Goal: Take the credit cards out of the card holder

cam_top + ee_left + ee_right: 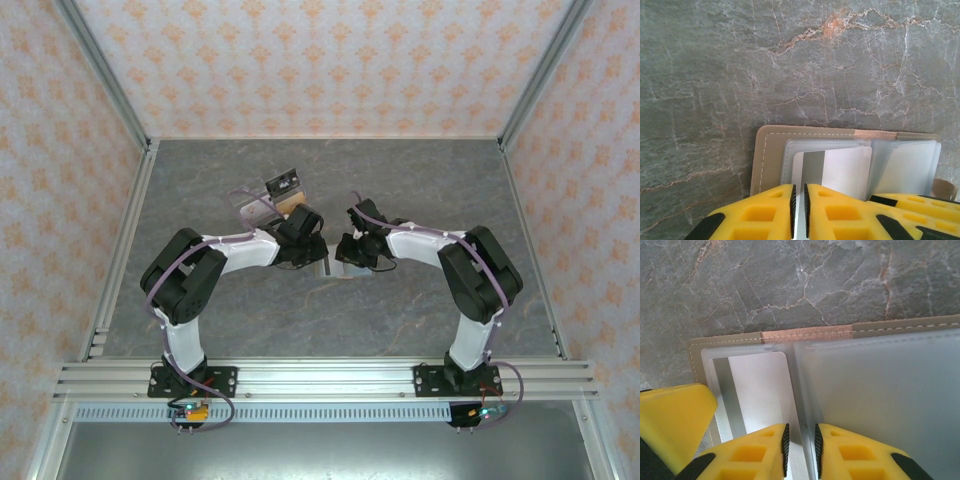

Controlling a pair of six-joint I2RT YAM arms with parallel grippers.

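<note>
- We are seeing the card holder [805,333] lying open and flat on the grey marbled worktop [790,60]. It is sitting about midway between the two arms, and its tan stitched border is framing clear pockets.
- We are reading the left fingers [765,215] as closed to a thin slit. They are closing around the near edge of a white credit card [845,170] with a grey stripe, and that edge is running down between them.
- We are reading the right fingers [855,455] as part open. They are straddling the clear pocket edge along the holder's middle fold, which we are taking as preparation for pinning the holder down so the other arm can pull.
- We are judging the task as barely begun. The card appears to be sitting mostly inside its pocket, with its far corners under the clear film, so we are not counting any card as removed yet.
- We are unable to tell whether the frosted pocket [880,390] on the other panel is holding a second card.
- What is left, as we are judging it, is sliding this card fully out, setting it down, then checking the other pocket.
- A clear tray [250,197] with small pieces is standing farther back on the worktop, apart from the holder.
</note>
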